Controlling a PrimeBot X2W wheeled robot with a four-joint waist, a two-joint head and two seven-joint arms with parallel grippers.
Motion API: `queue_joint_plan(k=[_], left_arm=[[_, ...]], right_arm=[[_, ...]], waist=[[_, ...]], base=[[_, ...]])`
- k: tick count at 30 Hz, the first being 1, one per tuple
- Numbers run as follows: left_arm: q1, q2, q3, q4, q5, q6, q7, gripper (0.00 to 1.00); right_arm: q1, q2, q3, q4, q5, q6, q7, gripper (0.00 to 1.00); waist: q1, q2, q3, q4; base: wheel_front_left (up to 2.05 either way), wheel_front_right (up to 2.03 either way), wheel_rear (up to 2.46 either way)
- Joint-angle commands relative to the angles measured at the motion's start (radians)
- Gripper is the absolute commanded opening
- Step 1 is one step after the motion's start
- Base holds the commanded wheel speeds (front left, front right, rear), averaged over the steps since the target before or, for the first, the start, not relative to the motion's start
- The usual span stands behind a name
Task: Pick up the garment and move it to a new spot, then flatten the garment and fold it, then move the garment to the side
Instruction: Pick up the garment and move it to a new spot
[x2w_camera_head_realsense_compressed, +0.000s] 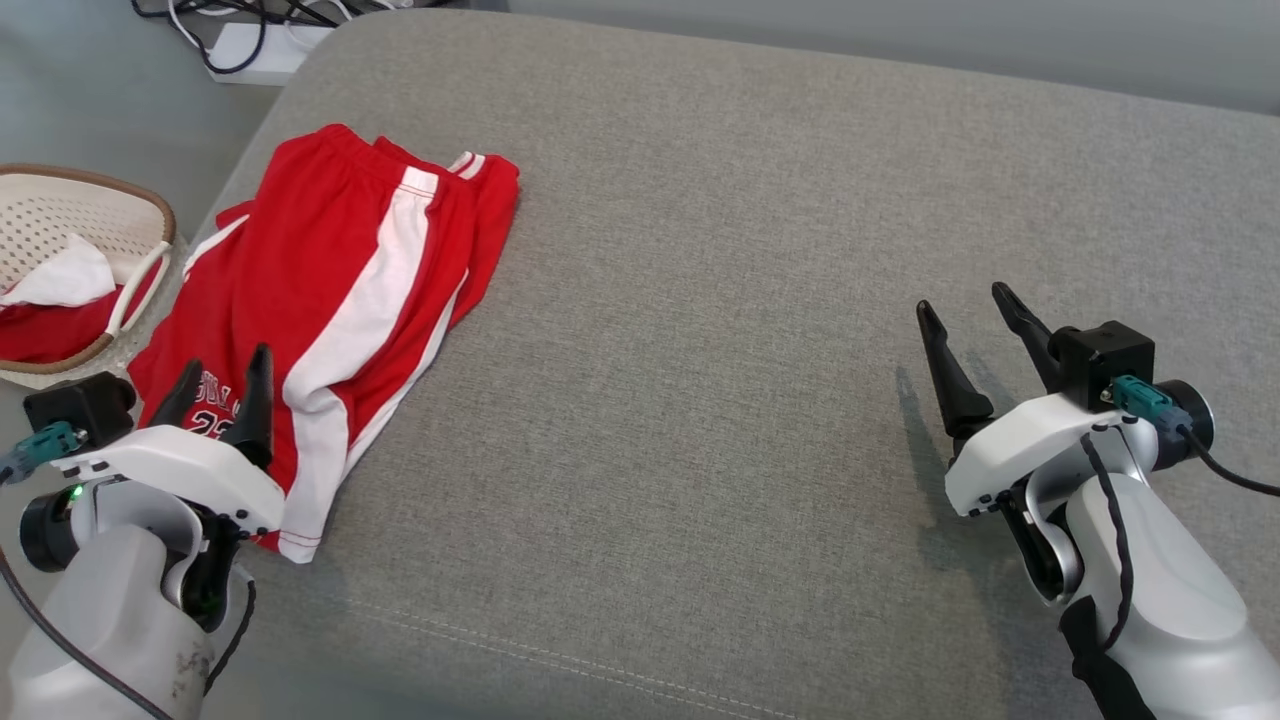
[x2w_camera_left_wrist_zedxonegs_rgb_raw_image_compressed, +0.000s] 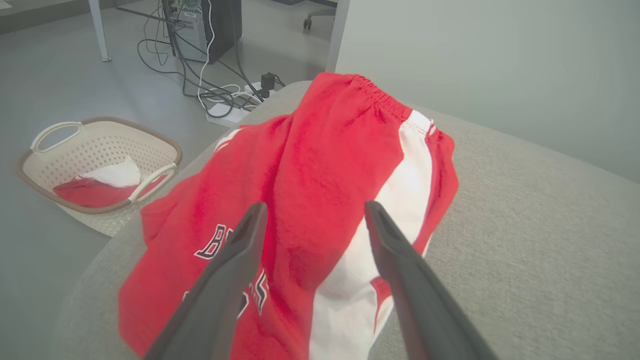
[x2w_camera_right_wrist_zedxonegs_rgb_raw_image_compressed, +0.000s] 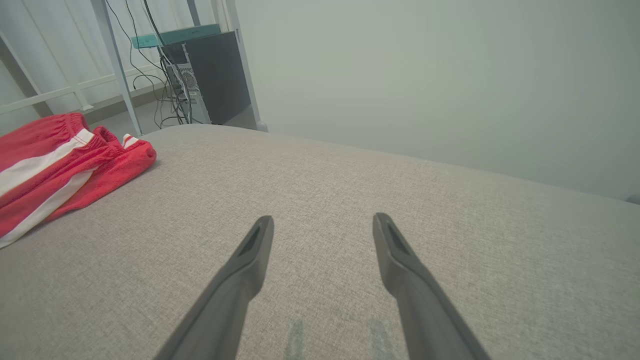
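Left gripper, fingers spread and empty, hovers over the hem end of the red basketball shorts, clearly the nearer arm. The shorts lie along the grey cushion's left edge, long axis running away toward the waistband. Right gripper, equally spread, stands well apart rightward

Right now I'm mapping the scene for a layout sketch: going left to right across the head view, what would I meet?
Laundry basket → red shorts → right gripper.
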Motion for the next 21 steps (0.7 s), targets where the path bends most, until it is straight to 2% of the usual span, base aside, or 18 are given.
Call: queue_joint_plan(k=[1, 5, 9, 21], left_arm=[[-0.049, 0.075, 0.008, -0.006, -0.045, -0.007, 0.002, 1.0], [-0.064, 0.117, -0.033, 0.021, -0.116, -0.007, 0.014, 1.0], [-0.083, 0.134, -0.067, 0.051, -0.16, -0.007, 0.015, 1.0], [-0.133, 0.133, -0.117, 0.203, -0.179, -0.007, -0.026, 1.0]], right_arm=[[-0.028, 0.006, 0.017, -0.019, -0.002, 0.004, -0.014, 1.0], [-0.041, 0.001, 0.017, -0.021, -0.004, 0.004, -0.014, 1.0], [-0.046, -0.007, 0.012, -0.021, -0.005, 0.004, -0.014, 1.0], [-0.065, -0.016, 0.009, -0.021, -0.002, 0.004, -0.014, 1.0]], waist=[[0.0, 0.0, 0.03, -0.027], [0.0, 0.0, 0.061, -0.053], [0.0, 0.0, 0.085, -0.073], [0.0, 0.0, 0.11, -0.109]], base=[[0.0, 0.0, 0.0], [0.0, 0.0, 0.0], [0.0, 0.0, 0.0], [0.0, 0.0, 0.0]])
